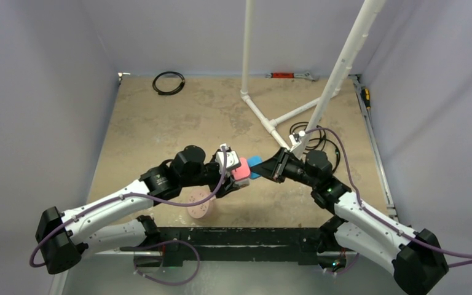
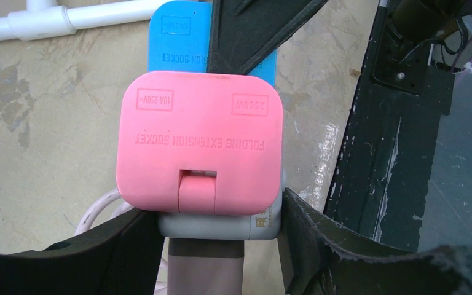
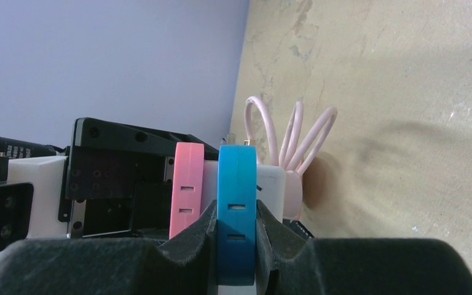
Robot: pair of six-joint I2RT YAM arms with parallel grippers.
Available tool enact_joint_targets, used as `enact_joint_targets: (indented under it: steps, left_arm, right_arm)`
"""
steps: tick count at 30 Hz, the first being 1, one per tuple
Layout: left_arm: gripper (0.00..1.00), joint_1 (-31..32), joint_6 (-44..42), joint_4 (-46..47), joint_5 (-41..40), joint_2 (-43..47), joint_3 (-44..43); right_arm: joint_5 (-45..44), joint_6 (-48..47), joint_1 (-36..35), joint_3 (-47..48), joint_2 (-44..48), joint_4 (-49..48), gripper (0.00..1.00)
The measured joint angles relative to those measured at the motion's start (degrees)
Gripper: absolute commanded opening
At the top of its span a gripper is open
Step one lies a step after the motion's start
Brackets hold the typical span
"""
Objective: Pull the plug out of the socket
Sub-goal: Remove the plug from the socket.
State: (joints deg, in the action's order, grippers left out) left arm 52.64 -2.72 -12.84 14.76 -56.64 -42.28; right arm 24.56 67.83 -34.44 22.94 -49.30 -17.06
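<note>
My left gripper (image 2: 220,238) is shut on the white-grey socket cube (image 2: 221,222), one finger on each side. The flat pink plug (image 2: 200,144) sits on the cube's face; it also shows in the top view (image 1: 241,169) and edge-on in the right wrist view (image 3: 186,184). A blue plug head (image 3: 236,209) of the same shape sits on another face of the socket (image 3: 271,184). My right gripper (image 3: 236,228) is shut on this blue head (image 1: 255,165). Thin pink cable loops (image 3: 295,138) rise behind the cube. Both grippers meet above the table's near middle.
A round pink disc (image 1: 200,206) lies under the left arm. A white pipe frame (image 1: 264,117) stands at the back right, with black cables (image 1: 310,138) at its foot. A black cable coil (image 1: 168,82) lies at the far left. A black base bar (image 1: 252,236) runs along the near edge.
</note>
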Motion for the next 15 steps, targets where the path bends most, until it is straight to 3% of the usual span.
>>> enact_joint_targets:
  steps: [15]
  left_arm:
    - [0.00,-1.84,0.24,1.16,3.45,1.70,-0.02]
  right_arm:
    - [-1.25,-2.01,-0.13,1.42,2.14,2.80,0.00]
